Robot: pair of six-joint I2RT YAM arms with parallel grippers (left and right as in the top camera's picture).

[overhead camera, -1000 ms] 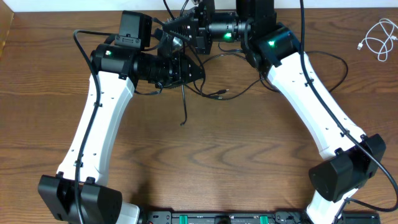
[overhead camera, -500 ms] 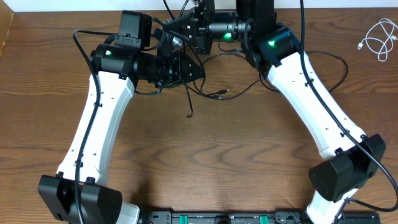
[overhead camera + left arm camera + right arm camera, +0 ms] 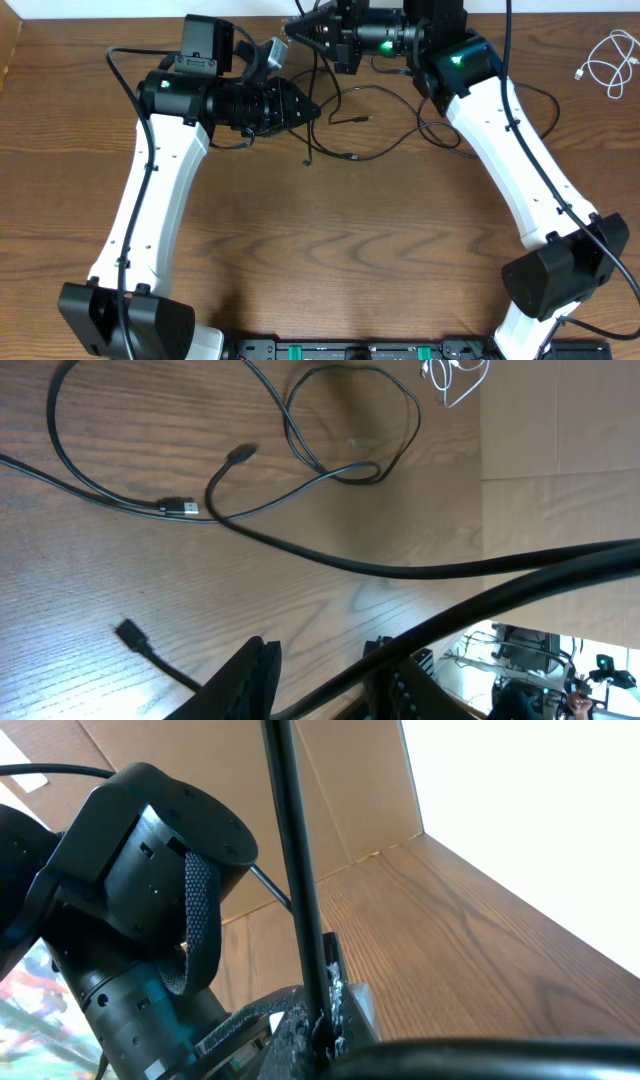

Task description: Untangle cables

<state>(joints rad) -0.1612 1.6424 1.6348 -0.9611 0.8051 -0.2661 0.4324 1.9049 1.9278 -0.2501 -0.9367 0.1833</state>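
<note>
The long black cable (image 3: 350, 156) lies in loose loops on the wooden table between the two arms, with a plug (image 3: 180, 507) showing in the left wrist view. My right gripper (image 3: 290, 30) at the far edge is shut on the black cable (image 3: 295, 850), which rises straight out of its pinched jaws (image 3: 322, 1020). My left gripper (image 3: 312, 107) is open; a strand runs loosely through the gap between its fingers (image 3: 322, 650). A short free end (image 3: 130, 630) trails below it. The white cable (image 3: 607, 62) lies coiled at the far right, apart from the black one.
Thick black robot cables run along both white arms (image 3: 150, 200). A white surface (image 3: 300, 780) stands behind the table's far edge. The arm bases (image 3: 560, 275) sit at the near corners.
My right gripper has pulled back toward the far edge with the black cable. The free end hanging below my left gripper has grown shorter. The left arm has shifted slightly left.
</note>
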